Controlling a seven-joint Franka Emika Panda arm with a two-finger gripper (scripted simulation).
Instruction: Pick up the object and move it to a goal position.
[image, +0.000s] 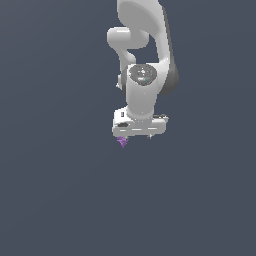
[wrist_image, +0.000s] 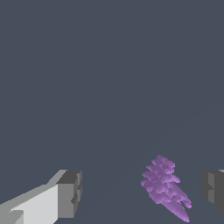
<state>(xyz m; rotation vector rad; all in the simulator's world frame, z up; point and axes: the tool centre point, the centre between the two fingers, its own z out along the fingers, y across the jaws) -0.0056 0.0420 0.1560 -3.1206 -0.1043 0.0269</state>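
Observation:
The object (wrist_image: 165, 187) is a tiny bright purple, bumpy cone tapering to a point. In the wrist view it lies between my two fingertips, nearer one dark pad (wrist_image: 213, 189) than the other (wrist_image: 70, 192), touching neither. In the exterior view only a bit of it (image: 122, 142) shows, just under the white hand's end toward that view's left. My gripper (wrist_image: 142, 192) is open, its jaws wide apart around the object. In the exterior view the gripper (image: 136, 136) hangs straight down from the white arm, and the fingers are mostly hidden by the hand.
A plain dark grey-blue surface (image: 60, 200) fills both views. The white arm (image: 142, 60) rises from the hand to the exterior view's top edge. No other object shows.

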